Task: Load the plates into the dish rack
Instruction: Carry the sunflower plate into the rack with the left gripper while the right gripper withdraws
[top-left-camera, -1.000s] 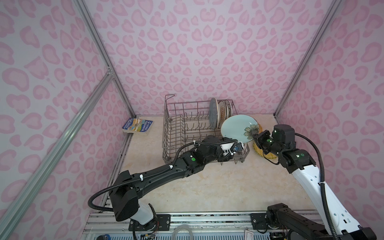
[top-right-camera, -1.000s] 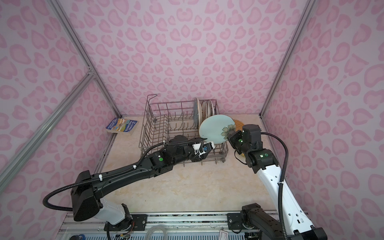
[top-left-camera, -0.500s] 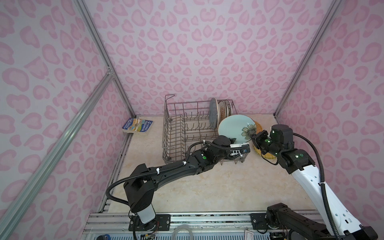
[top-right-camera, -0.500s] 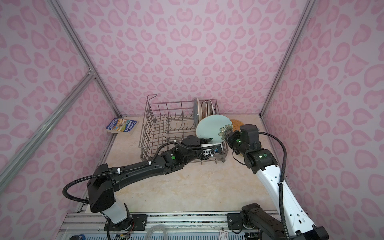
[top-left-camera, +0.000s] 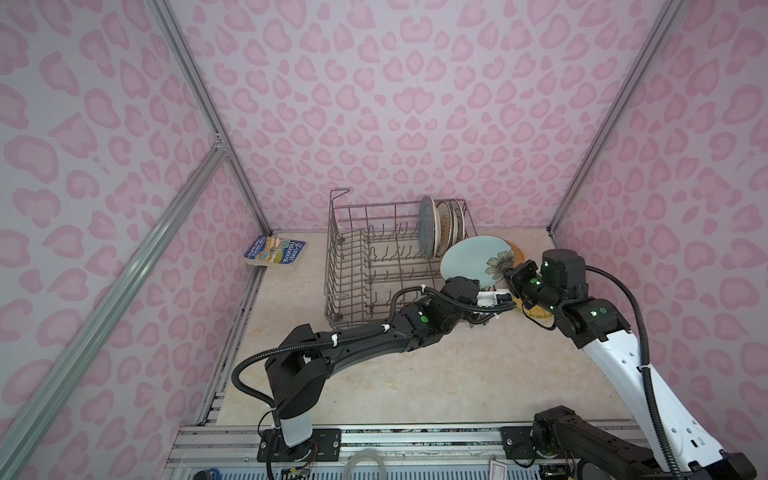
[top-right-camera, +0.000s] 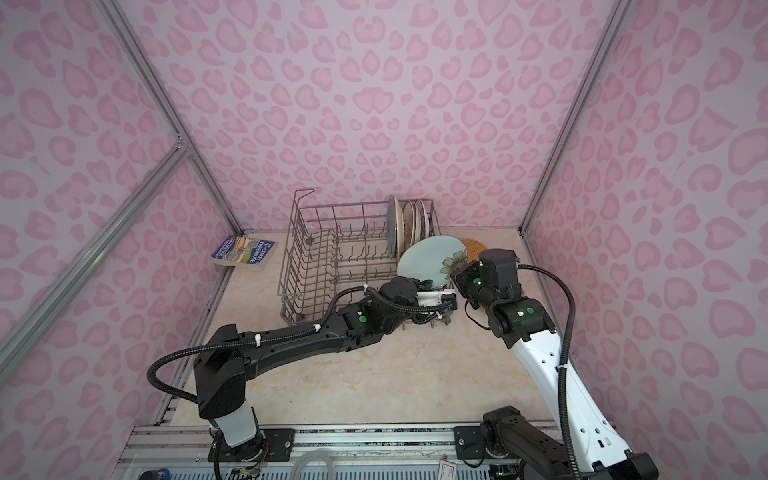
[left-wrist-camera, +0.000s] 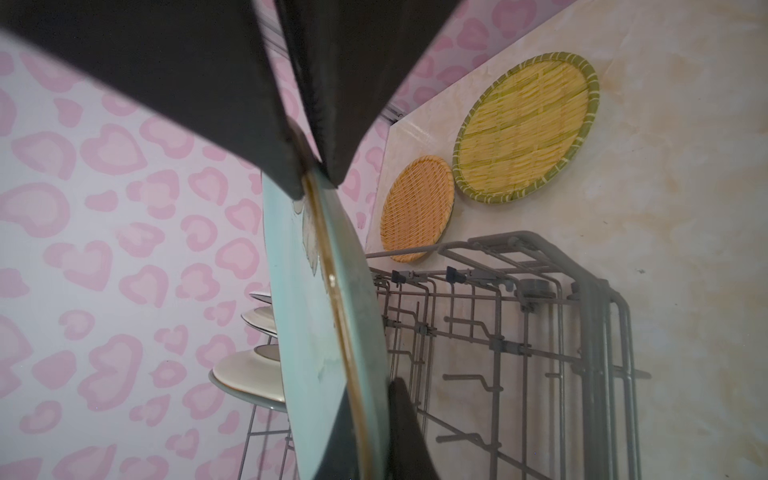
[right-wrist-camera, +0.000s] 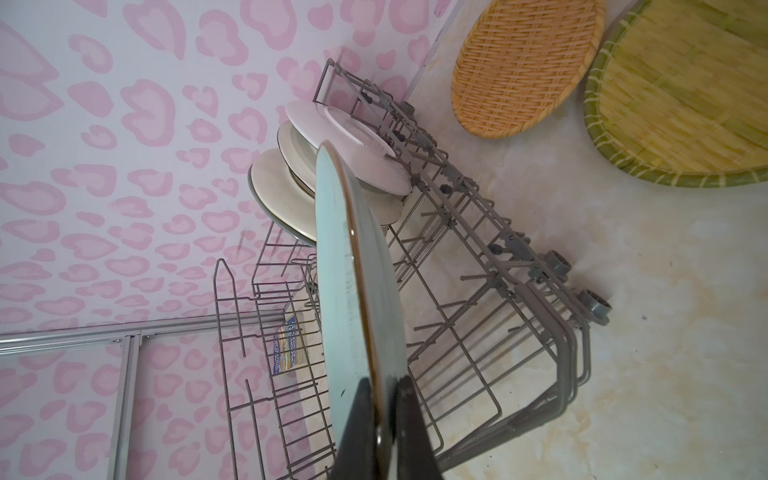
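Note:
A pale blue-green plate (top-left-camera: 471, 259) with a flower print stands on edge over the dish rack's (top-left-camera: 332, 266) front right corner. My right gripper (top-left-camera: 509, 274) is shut on its right rim, the fingers pinching the edge in the right wrist view (right-wrist-camera: 384, 436). My left gripper (top-left-camera: 494, 296) is shut on the plate's lower rim, and its jaws straddle the edge in the left wrist view (left-wrist-camera: 370, 424). Three plates (top-left-camera: 440, 224) stand upright in the rack's back right rows. An orange woven plate (left-wrist-camera: 415, 208) and a yellow woven plate (left-wrist-camera: 528, 124) lie flat on the table beside the rack.
A blue paperback book (top-left-camera: 274, 251) lies at the back left by the wall. The rack's wheels (right-wrist-camera: 594, 307) and outer wires face the woven plates. Pink patterned walls and metal frame posts (top-left-camera: 208, 120) close in three sides. The left arm (top-left-camera: 353, 340) crosses the table in front of the rack.
My left gripper has swung right along the rack's front to the blue-green plate's lower rim and shut on it. The right gripper keeps its grip on the plate.

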